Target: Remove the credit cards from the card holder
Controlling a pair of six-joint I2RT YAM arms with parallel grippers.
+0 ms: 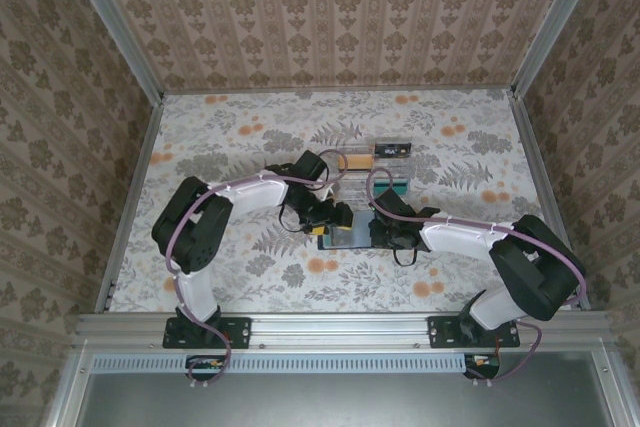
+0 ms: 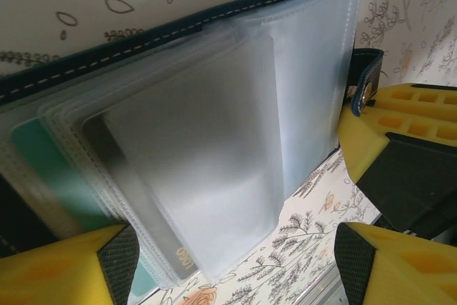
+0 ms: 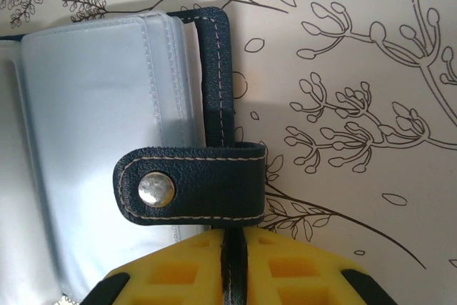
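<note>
Card holder (image 2: 178, 30) dark blue, frosted sleeves (image 2: 214, 141), teal card (image 2: 44, 171) inside.

The table (image 1: 440, 127) wears a pale cover printed with grey leaves and orange flowers. Walls (image 1: 330, 7) with brown damask wallpaper stand at its far, left and right edges. Aluminium rails (image 1: 340, 325) run along the near edge. The light is soft and even.

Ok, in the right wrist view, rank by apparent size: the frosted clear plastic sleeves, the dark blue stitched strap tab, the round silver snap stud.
1. frosted clear plastic sleeves
2. dark blue stitched strap tab
3. round silver snap stud
Clear gaps; no ties.
</note>
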